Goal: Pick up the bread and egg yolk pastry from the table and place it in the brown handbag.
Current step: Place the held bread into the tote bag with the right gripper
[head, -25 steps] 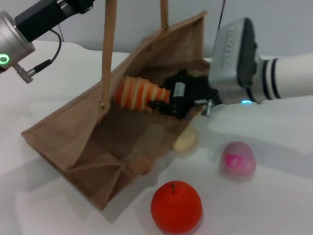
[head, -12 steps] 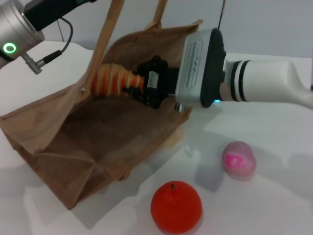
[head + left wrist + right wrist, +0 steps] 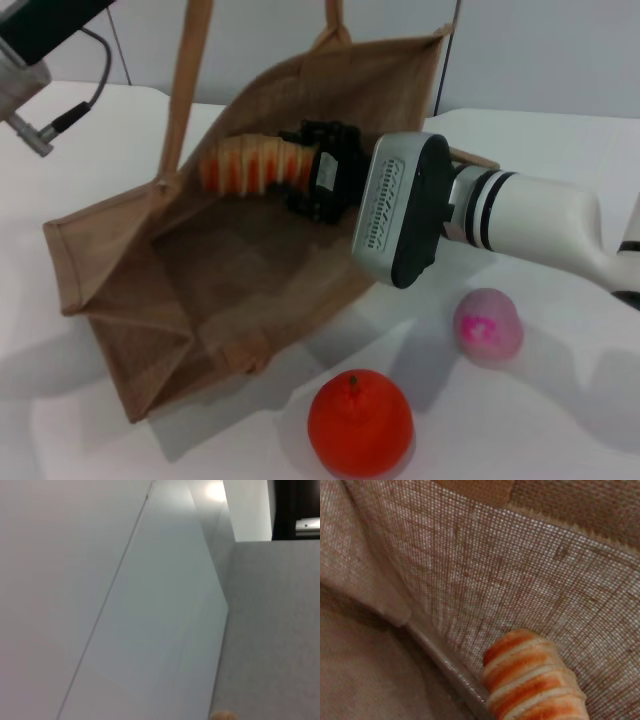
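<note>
Orange-and-cream striped bread (image 3: 248,166), tan-brown handbag (image 3: 215,285)

Right arm reaches in from the right, white forearm nearly level, silver-black wrist block angled toward the left. Right pincer (image 3: 305,180) black, clamped on one end of the bread (image 3: 250,165), held off the tabletop and pointing left. Left arm raised at the upper left corner, only a dark link, silver joint and cable showing; its pincer is out of sight.

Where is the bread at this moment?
In the head view the bread sits inside the open mouth of the brown handbag, held at one end by the right end effector, near the bag's left handle.
</note>
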Robot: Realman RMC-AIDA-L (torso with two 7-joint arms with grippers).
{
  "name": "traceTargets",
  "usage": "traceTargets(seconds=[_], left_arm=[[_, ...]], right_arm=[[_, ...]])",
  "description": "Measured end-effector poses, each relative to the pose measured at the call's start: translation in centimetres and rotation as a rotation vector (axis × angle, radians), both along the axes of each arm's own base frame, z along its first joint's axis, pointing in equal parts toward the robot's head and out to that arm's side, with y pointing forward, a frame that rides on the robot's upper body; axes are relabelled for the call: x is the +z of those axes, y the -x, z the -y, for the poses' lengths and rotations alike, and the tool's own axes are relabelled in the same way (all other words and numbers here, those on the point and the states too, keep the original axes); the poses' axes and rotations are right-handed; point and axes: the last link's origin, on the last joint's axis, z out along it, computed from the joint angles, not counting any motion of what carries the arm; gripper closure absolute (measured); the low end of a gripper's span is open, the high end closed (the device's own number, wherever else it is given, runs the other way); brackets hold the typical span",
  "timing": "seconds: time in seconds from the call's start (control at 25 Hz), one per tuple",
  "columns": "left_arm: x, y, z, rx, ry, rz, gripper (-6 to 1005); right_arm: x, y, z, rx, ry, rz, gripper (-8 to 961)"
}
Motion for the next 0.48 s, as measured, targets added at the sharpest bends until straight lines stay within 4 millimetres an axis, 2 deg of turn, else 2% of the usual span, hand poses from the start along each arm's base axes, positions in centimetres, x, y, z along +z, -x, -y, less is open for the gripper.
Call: traceTargets(seconds=[0.24, 0.44, 0.48], left_arm=[[1.1, 2.1, 0.3, 0.082, -0.078, 0.02, 877], [1.7, 4.7, 0.3, 0.221, -0.167, 0.03, 877], [1.9, 5.3, 0.2, 0.252, -0.18, 0.03, 877]], right_arm=[[-0.5, 0.3, 1.0, -0.002, 0.02, -0.028, 455], [-0.9, 0.8, 2.1, -0.006, 0.063, -0.07, 202], [-1.0, 0.8, 2.3, -0.012, 0.072, -0.08, 177]])
